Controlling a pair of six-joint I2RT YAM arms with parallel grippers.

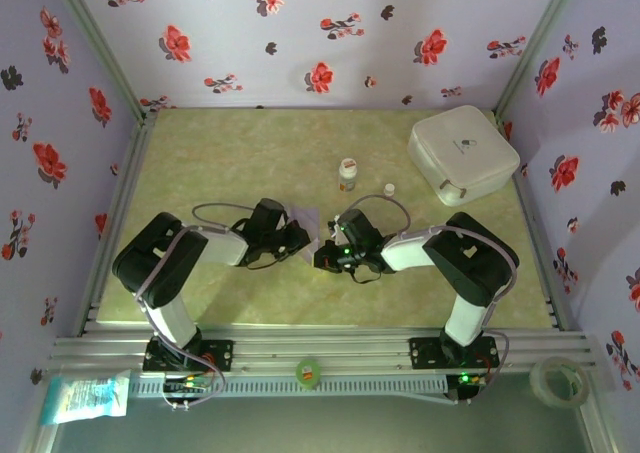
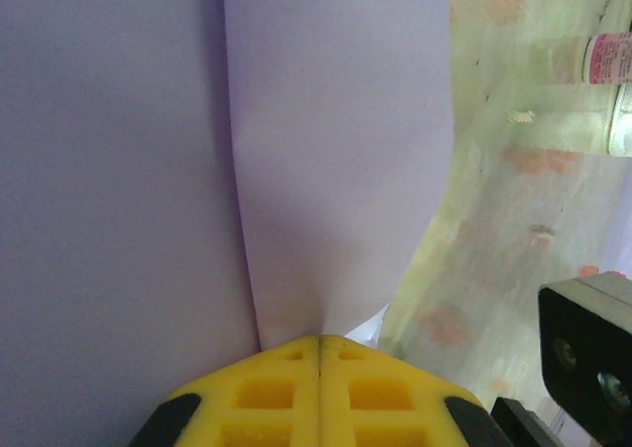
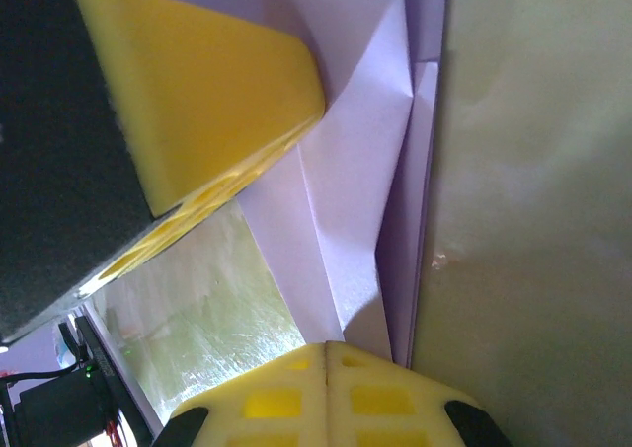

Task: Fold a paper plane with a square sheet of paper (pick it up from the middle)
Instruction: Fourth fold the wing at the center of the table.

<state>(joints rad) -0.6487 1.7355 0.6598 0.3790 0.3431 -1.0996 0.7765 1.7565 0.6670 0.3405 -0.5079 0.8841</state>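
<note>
Left gripper point(image 2: 320, 340), bottom of the left wrist frame: jaws pinched tight on the paper point(image 2: 336, 151). Right gripper point(image 3: 326, 346) is clamped on its folded edge too. In the top view the paper sits mid-frame, between both grippers. Hold both pinches firm and pull the crease straight with no twist; a thin sheet will likely tear. Paper is matte lilac with sharp layered folds. Table point(image 1: 230, 163) is glossy green marble. Beyond: small bottle point(image 1: 347, 174), rounded white box point(image 1: 463, 153).

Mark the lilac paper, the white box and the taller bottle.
lilac paper point(image 2: 336, 171): left wrist view, flat face right of the crease.
white box point(image 1: 463, 153): top external view, middle of its lid.
taller bottle point(image 1: 347, 176): top external view, its body.
</note>
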